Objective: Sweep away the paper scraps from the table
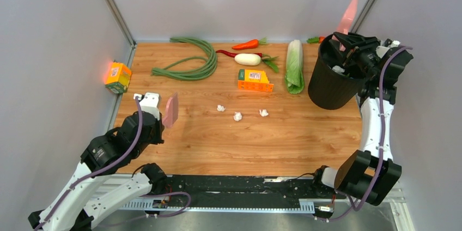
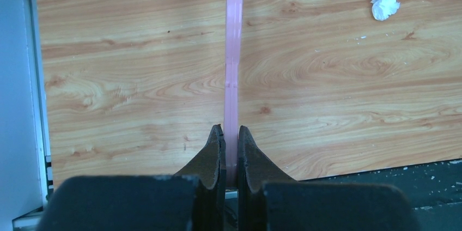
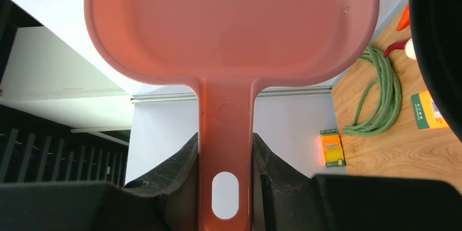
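Three white paper scraps [image 1: 237, 116] lie in a loose row near the middle of the wood-grain table [image 1: 272, 144]; in the left wrist view they sit at the top right [image 2: 384, 5]. My left gripper [image 1: 162, 115] [image 2: 230, 128] is shut on a thin pink scraper blade [image 1: 171, 110] [image 2: 234, 51], held on edge over the table's left side, well left of the scraps. My right gripper [image 1: 351, 46] [image 3: 224, 141] is shut on the handle of the pink dustpan [image 1: 348, 16] [image 3: 229, 24], tipped up over the black bin [image 1: 332, 76]. A white wad [image 1: 338, 69] shows inside the bin.
Along the far edge lie green beans [image 1: 190, 62], a carrot [image 1: 248, 44], a red chili [image 1: 229, 53], a white radish [image 1: 248, 59], an orange box [image 1: 255, 80] and a cabbage [image 1: 295, 66]. A small orange pack [image 1: 118, 77] sits off the table's left edge.
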Controlling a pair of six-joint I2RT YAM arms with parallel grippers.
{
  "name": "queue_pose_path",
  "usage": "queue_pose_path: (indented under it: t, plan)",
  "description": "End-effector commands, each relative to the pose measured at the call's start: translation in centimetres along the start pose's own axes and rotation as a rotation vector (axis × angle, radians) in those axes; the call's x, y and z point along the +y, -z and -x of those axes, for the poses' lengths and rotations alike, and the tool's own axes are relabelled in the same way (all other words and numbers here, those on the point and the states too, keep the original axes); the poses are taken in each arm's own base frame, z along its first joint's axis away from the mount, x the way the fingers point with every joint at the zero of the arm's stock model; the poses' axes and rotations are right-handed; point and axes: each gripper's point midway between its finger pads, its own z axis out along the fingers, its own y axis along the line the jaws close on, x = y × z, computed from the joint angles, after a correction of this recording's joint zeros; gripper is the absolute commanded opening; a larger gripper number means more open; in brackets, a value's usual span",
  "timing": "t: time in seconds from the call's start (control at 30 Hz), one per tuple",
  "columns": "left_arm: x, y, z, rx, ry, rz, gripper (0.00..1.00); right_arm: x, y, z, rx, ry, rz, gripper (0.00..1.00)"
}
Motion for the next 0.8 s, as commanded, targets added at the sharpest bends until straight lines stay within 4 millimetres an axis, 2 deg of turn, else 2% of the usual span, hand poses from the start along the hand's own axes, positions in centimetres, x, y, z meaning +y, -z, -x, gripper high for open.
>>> queue_pose_path:
  t: [0.0,0.13,0.37,0.47,0.5,0.57,0.63,0.7,0.77]
  plan:
    - [-0.4,0.0,1.0,-0.044,0.003,-0.021,0.0,2.5,1.2,-0.4,-0.017,-0.117,0.122,0.0]
    - [-0.5,0.0,1.0,-0.044,0.003,-0.029,0.0,3.1,2.2,-0.8,-0.036,-0.143,0.188,0.0]
    - [-0.8,0.0,0.9,-0.037,-0.004,-0.043,0.0,5.0,2.3,-2.2,0.036,-0.075,0.182,0.0]
    - [-0.4,0.6,1.4,-0.043,0.006,-0.03,0.0,6.2,1.9,-3.7,0.108,0.03,0.139,0.0]
    - [-0.4,0.6,1.5,-0.038,0.001,-0.032,0.0,7.1,1.9,-4.4,0.134,0.07,0.137,0.0]
    - [-0.9,0.8,2.0,-0.029,-0.003,-0.043,0.0,7.0,1.8,-5.6,0.177,0.113,0.11,0.0]
    - [-2.0,1.0,3.4,-0.031,0.006,-0.08,0.0,6.3,1.9,-6.7,0.209,0.143,0.089,0.0]
    - [-3.9,1.3,5.9,-0.059,0.037,-0.14,0.0,5.6,2.5,-8.0,0.235,0.167,0.076,0.0]
    - [-6.1,0.8,7.6,-0.056,0.051,-0.197,0.0,4.0,3.0,-8.9,0.26,0.167,0.033,0.0]
